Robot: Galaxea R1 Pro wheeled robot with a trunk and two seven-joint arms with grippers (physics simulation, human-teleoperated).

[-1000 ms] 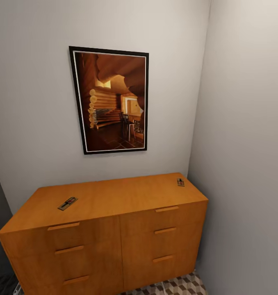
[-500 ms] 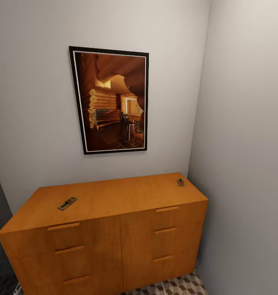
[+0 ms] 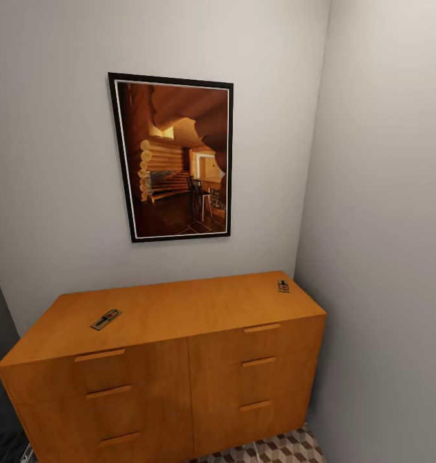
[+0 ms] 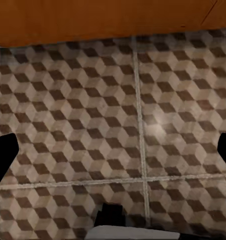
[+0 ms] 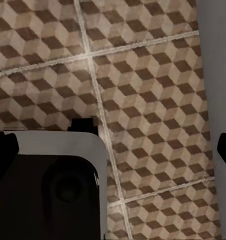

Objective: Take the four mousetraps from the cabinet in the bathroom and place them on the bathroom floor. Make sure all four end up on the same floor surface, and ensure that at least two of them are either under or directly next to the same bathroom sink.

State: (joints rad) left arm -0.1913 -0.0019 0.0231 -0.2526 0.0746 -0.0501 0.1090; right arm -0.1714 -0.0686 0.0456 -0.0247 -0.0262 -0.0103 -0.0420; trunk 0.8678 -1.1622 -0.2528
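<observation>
The orange-brown cabinet (image 3: pixel 179 379) stands against the grey wall in the head view, its drawers shut. Two mousetraps lie on its top: one (image 3: pixel 106 319) near the front left, one (image 3: pixel 283 286) at the back right corner. In the left wrist view my left gripper (image 4: pixel 113 156) hangs open over the cube-patterned bathroom floor (image 4: pixel 93 125), with the cabinet's base (image 4: pixel 103 20) just beyond. My right gripper (image 5: pixel 115 150) is open too, above the same floor (image 5: pixel 143 100) with nothing between its fingers. The sink is out of view.
A framed picture (image 3: pixel 173 157) hangs above the cabinet. A grey side wall (image 3: pixel 385 257) closes the corner right of the cabinet and appears in the right wrist view (image 5: pixel 215 75). Part of my own white and dark body (image 5: pixel 48 190) sits under the right gripper.
</observation>
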